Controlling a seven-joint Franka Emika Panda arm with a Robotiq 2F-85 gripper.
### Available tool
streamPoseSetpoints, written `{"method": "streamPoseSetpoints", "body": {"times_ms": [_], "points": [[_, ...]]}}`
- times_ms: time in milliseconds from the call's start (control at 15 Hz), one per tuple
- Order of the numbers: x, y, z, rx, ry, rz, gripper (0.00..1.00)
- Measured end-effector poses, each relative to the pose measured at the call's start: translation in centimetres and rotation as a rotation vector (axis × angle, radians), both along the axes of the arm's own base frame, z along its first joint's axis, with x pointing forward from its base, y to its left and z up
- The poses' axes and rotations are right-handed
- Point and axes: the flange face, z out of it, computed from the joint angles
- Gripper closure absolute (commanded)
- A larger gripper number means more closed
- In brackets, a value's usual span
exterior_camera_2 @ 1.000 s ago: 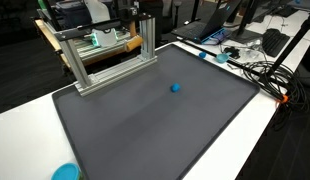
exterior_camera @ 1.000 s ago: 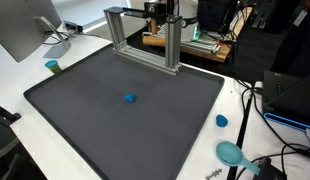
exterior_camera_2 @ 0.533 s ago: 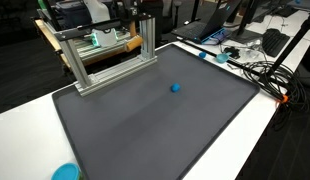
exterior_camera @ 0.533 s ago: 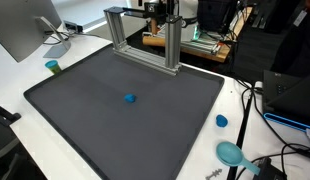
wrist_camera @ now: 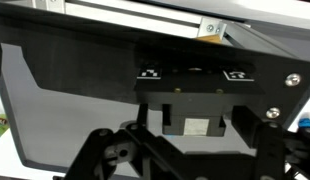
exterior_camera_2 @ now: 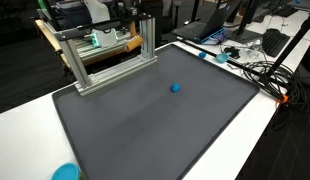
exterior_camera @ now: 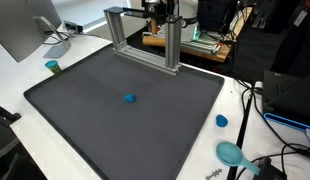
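My gripper hangs high at the back, just over the top bar of an aluminium frame, and is dark and hard to make out in an exterior view. In the wrist view its black links spread wide to left and right, and the gripper is open with a black block between the jaws. Below it lies a dark grey mat. A small blue object lies alone near the middle of the mat, well away from the gripper.
The frame stands along the mat's back edge. On the white table are a blue cap, a teal scoop, a small teal cup, a monitor and cables. Another blue item sits at the table's edge.
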Motion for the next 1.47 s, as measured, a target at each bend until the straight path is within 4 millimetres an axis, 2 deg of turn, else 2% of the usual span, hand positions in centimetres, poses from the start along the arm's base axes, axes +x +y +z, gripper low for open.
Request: {"method": "streamPoseSetpoints", "body": {"times_ms": [333, 400, 467, 533, 667, 733, 867, 1000, 1133, 1267, 1333, 1467], "points": [[-0.1, 0.4, 0.4, -0.019, -0.01, 0.001, 0.25], [-0.2, 0.5, 0.5, -0.034, -0.011, -0.002, 0.13], [-0.3, 0.6, 0.6, -0.052, -0.007, -0.008, 0.07], [-0.5, 0.7, 0.6, -0.071, -0.001, -0.017, 0.12], [-0.8, 0.9, 0.8, -0.099, 0.002, -0.039, 0.38], [-0.9, 1.1, 0.9, -0.107, 0.0, -0.051, 0.43], [-1.0, 1.6, 1.2, -0.11, -0.011, -0.068, 0.47], [-1.1, 2.2, 1.4, -0.113, -0.02, -0.076, 0.48], [-1.1, 2.5, 1.4, -0.114, -0.024, -0.088, 0.42], [-1.1, 2.4, 1.3, -0.112, -0.024, -0.107, 0.42], [-1.1, 2.4, 1.3, -0.11, -0.025, -0.118, 0.33], [-1.1, 2.3, 1.2, -0.107, -0.023, -0.132, 0.3]]}}
